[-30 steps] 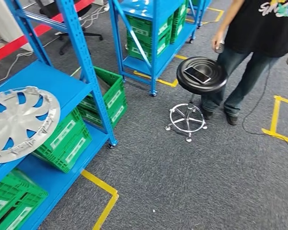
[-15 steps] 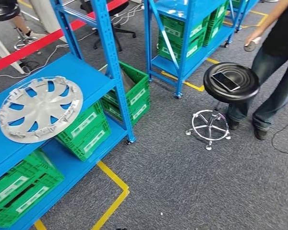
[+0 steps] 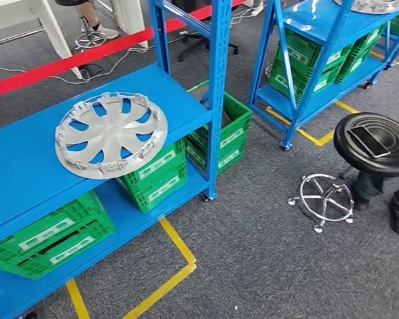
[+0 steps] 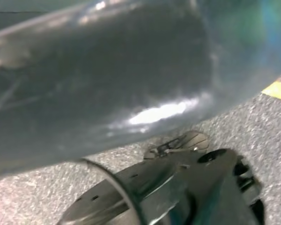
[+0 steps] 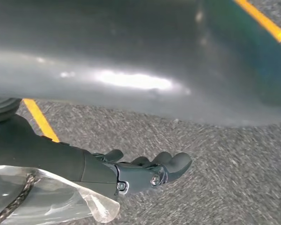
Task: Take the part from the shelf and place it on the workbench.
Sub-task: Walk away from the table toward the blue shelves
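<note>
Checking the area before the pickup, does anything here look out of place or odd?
One thing: a phone lies flat on the seat of the black stool, an odd resting spot. The silver wheel cover lies flat on the blue shelf, undamaged as far as visible.

Head view: bright, even overhead light, soft short shadows under the blue shelf (image 3: 32, 159); white glare on the far shelf top at upper right. Sharp enough, slight softness at the edges.
Both wrist views: heavy motion blur, smeared grey upper halves with a white glare streak. Right hand (image 5: 146, 171) is fairly crisp; carpet (image 5: 220, 178) streaked.
</note>
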Robot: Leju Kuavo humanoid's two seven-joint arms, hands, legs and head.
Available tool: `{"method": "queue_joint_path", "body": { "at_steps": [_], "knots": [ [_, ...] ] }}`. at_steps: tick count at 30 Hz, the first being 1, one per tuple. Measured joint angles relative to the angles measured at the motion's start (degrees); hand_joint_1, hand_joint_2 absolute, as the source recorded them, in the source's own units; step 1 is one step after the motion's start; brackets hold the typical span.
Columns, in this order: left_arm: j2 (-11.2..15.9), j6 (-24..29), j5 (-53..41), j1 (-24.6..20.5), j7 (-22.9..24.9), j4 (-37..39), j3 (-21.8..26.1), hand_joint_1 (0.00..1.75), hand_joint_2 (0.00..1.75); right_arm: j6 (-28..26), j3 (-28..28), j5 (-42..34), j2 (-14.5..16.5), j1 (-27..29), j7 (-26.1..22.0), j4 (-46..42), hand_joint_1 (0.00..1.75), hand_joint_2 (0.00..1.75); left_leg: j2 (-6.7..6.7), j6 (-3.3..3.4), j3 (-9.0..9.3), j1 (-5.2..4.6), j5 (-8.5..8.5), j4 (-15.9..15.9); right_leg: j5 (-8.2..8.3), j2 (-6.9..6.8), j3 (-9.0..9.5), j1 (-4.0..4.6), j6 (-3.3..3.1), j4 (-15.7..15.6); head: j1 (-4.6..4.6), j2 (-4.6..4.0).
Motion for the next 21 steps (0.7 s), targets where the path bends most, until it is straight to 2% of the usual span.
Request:
{"method": "queue_joint_path", "body": {
  "at_steps": [1,2,3,4,5,6,7,8,10,11,12,13,14,15,16,17,18,20,21],
  "knots": [
    [-0.1,-0.1,-0.2,0.0,0.2,0.0,-0.2,0.0,0.0,-0.3,-0.4,-0.1,0.0,0.3,0.0,0.0,0.0,0.0,-0.83,-0.11,0.12,0.04,-0.08,0.1,2.11,0.2,0.66,-0.03,0.0,-2.4,-0.01,0.0],
    [-0.1,-0.1,-0.3,0.0,0.4,0.0,-0.3,0.0,0.0,-0.6,-0.8,-0.2,0.0,0.4,0.1,0.0,0.0,0.0,-1.59,-0.31,0.2,0.1,-0.23,0.2,4.49,0.98,1.99,-0.14,-0.02,-6.0,0.0,0.0],
    [-0.2,-0.2,-0.4,0.0,0.5,0.0,-0.4,0.0,0.0,-0.9,-1.2,-0.3,-0.1,0.6,0.3,0.0,0.0,0.0,-2.28,-0.6,0.14,0.07,-0.44,0.5,6.08,2.29,3.43,-0.3,-0.06,-9.6,0.01,0.0],
    [-0.2,-0.2,-0.4,-0.1,0.6,0.0,-0.5,0.0,0.0,-1.2,-1.5,-0.3,-0.1,0.7,0.4,0.0,0.0,0.0,-2.94,-0.92,-0.01,0.07,-0.58,0.8,6.93,3.43,4.63,-0.44,-0.21,-12.1,-0.03,0.0],
    [-0.2,-0.3,-0.4,-0.1,0.7,0.0,-0.6,0.0,0.0,-1.4,-1.8,-0.3,-0.1,0.8,0.6,0.0,0.0,0.0,-3.53,-1.26,-0.23,0.09,-0.64,1.0,7.1,4.29,5.36,-0.5,-0.41,-13.5,-0.02,0.0],
    [-0.2,-0.3,-0.4,-0.1,0.8,0.0,-0.6,0.0,0.0,-1.5,-2.1,-0.3,-0.1,0.9,0.7,0.0,0.0,0.0,-4.13,-1.57,-0.43,0.13,-0.6,1.1,6.83,4.45,5.68,-0.45,-0.71,-13.8,-0.05,0.0],
    [-0.2,-0.4,-0.3,-0.1,0.8,0.0,-0.6,0.0,0.0,-1.7,-2.3,-0.3,-0.1,1.0,0.8,0.0,0.0,0.0,-4.71,-1.83,-0.58,0.25,-0.53,1.0,6.87,3.88,5.86,-0.45,-1.1,-13.8,-0.07,0.0],
    [-0.2,-0.5,-0.3,0.0,0.8,0.0,-0.6,0.0,0.0,-1.9,-2.4,-0.3,-0.1,1.0,0.9,0.0,0.0,0.0,-4.42,-2.12,-0.68,0.26,-0.64,1.2,6.93,3.25,5.99,-0.46,-1.45,-14.0,-0.07,0.0],
    [-0.1,-0.8,0.1,0.0,0.8,0.0,-0.6,0.0,0.0,-2.3,-2.8,-0.3,0.0,1.2,1.2,0.0,0.0,0.0,-1.96,-2.75,-1.87,0.21,-2.31,3.9,6.95,1.79,6.34,-0.59,-2.2,-14.2,-0.4,0.0],
    [-0.1,-0.9,0.2,-0.2,0.8,0.0,-0.6,0.0,0.0,-2.4,-3.0,-0.4,0.0,1.4,1.3,0.0,0.0,0.0,-0.22,-3.06,-3.19,0.25,-3.81,6.8,6.85,0.94,6.49,-0.51,-2.48,-14.3,-0.55,0.0],
    [-0.1,-1.1,0.3,-0.3,0.8,0.0,-0.6,0.0,0.0,-2.5,-3.3,-0.4,0.0,1.6,1.4,0.0,0.0,0.0,0.92,-3.31,-4.96,0.36,-5.47,10.4,6.7,0.04,6.6,-0.41,-2.71,-14.3,-0.67,0.0],
    [-0.2,-1.1,0.4,-0.4,0.8,0.0,-0.6,0.0,0.0,-2.6,-3.4,-0.4,0.0,1.7,1.6,0.0,0.0,0.0,1.47,-3.47,-6.61,0.49,-6.7,13.7,6.55,-0.86,6.69,-0.33,-2.83,-14.3,-0.66,0.0],
    [-0.2,-1.2,0.5,-0.4,0.8,0.0,-0.6,0.0,0.0,-2.6,-3.6,-0.4,0.0,1.8,1.7,0.0,0.0,0.0,1.79,-3.56,-7.66,0.6,-7.1,15.8,6.4,-1.7,6.8,-0.28,-2.88,-14.3,-0.67,0.0],
    [-0.2,-1.3,0.7,-0.3,0.8,0.0,-0.6,0.0,0.0,-2.7,-3.7,-0.5,0.0,1.9,1.8,0.0,0.0,0.0,2.02,-3.55,-7.8,0.66,-6.46,16.0,6.24,-2.46,6.95,-0.24,-2.87,-14.3,-0.68,0.0],
    [-0.2,-1.3,0.9,-0.3,0.8,0.0,-0.6,0.0,0.0,-2.8,-3.9,-0.5,0.1,1.9,2.0,0.0,0.0,0.0,2.3,-3.43,-6.9,0.68,-4.89,14.2,6.08,-3.15,7.15,-0.22,-2.82,-14.3,-0.69,0.0],
    [-0.2,-1.4,1.0,-0.2,0.8,0.0,-0.6,0.0,0.0,-2.8,-4.0,-0.4,0.1,1.9,2.1,-0.1,0.0,0.0,2.92,-3.17,-5.18,0.61,-2.8,10.7,5.9,-3.82,7.43,-0.2,-2.7,-14.3,-0.7,0.0],
    [-0.1,-1.5,1.1,-0.3,0.8,0.0,-0.6,0.0,0.0,-2.8,-4.2,-0.4,0.2,1.9,2.2,-0.1,0.0,0.0,4.28,-2.81,-3.3,0.33,-1.32,7.0,5.68,-4.47,7.63,-0.13,-2.5,-14.3,-0.69,0.0],
    [-0.1,-1.5,1.3,-0.5,0.7,0.0,-0.6,0.0,0.0,-2.9,-4.5,-0.3,0.3,1.9,2.4,-0.2,0.0,0.0,6.49,-2.03,-0.88,-0.35,-0.21,2.1,5.21,-5.76,7.95,0.1,-1.89,-14.4,-0.66,0.0],
    [-0.1,-1.5,1.4,-0.6,0.7,0.0,-0.5,0.0,0.0,-2.8,-4.6,-0.2,0.4,1.9,2.5,-0.3,0.0,0.0,6.89,-1.72,-0.66,-0.64,-0.52,1.4,5.06,-6.42,8.17,0.2,-1.59,-14.5,-0.66,0.0]
  ]
}}
